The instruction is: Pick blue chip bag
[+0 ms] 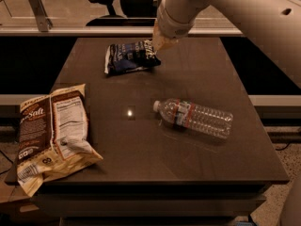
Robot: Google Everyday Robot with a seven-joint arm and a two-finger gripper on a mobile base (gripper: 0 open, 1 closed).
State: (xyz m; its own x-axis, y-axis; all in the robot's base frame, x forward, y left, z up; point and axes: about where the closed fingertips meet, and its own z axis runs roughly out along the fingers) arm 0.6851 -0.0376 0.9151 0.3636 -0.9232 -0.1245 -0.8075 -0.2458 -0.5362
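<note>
Hanging over the far part of the worktop [202,72], the end effector [157,44] sits at one end of the blue chip bag [128,59]. The bag's long axis runs sideways from there, toward the side where the brown chip bag [51,131] lies. Whether it has hold of anything, I cannot tell.

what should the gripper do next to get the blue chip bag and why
Probably shift the gripper toward the middle of the blue chip bag and lower it. It sits at the bag's upper right corner, near the far edge of the table, so a more central hold looks safer.
</note>
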